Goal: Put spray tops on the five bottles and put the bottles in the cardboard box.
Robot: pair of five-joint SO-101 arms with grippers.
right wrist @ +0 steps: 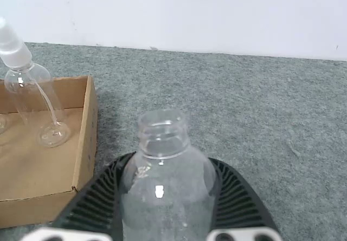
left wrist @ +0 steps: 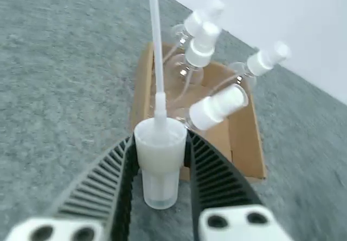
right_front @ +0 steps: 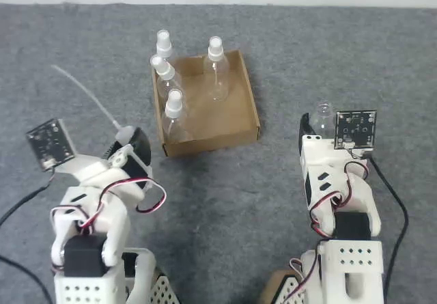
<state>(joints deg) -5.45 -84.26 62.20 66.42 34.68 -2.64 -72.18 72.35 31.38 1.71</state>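
My left gripper (right_front: 125, 142) (left wrist: 160, 146) is shut on a white spray top (right_front: 121, 133) (left wrist: 159, 170), held to the left of the cardboard box (right_front: 212, 142) (left wrist: 246, 141); its long dip tube (right_front: 82, 89) (left wrist: 154, 40) sticks out away from the gripper. My right gripper (right_front: 319, 128) (right wrist: 169, 168) is shut on a clear bottle (right_front: 323, 113) (right wrist: 162, 170) with an open neck and no top, upright, to the right of the box. Several clear bottles with white spray tops (right_front: 174, 109) (left wrist: 203, 46) (right wrist: 30, 97) stand in the box.
The box (right wrist: 84, 138) sits at the middle back of a grey carpeted table (right_front: 287, 51), between the two arms. A white wall (right wrist: 217, 13) runs along the far edge. Bare carpet lies in front of the box and on both sides.
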